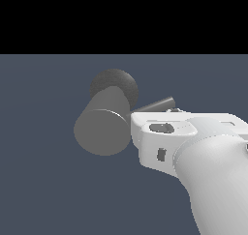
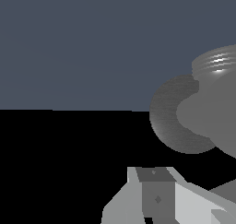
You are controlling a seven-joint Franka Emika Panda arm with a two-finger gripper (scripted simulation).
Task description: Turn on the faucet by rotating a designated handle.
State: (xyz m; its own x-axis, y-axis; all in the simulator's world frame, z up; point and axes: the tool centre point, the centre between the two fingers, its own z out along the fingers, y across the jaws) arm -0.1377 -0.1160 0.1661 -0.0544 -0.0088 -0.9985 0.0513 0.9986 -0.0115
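Faucet (image 1: 104,125): grey cylinder, dark round base behind.
Handle (image 1: 157,105): thin rod, partly hidden behind the gripper (image 1: 145,132).
Gripper: finger spread cannot be told.

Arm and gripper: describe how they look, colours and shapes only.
The arm is a thick, glossy white rounded tube. The gripper is a blocky white housing with dark recessed slots on its faces. In the wrist view its finger is grey and angular. No cables or markings show.
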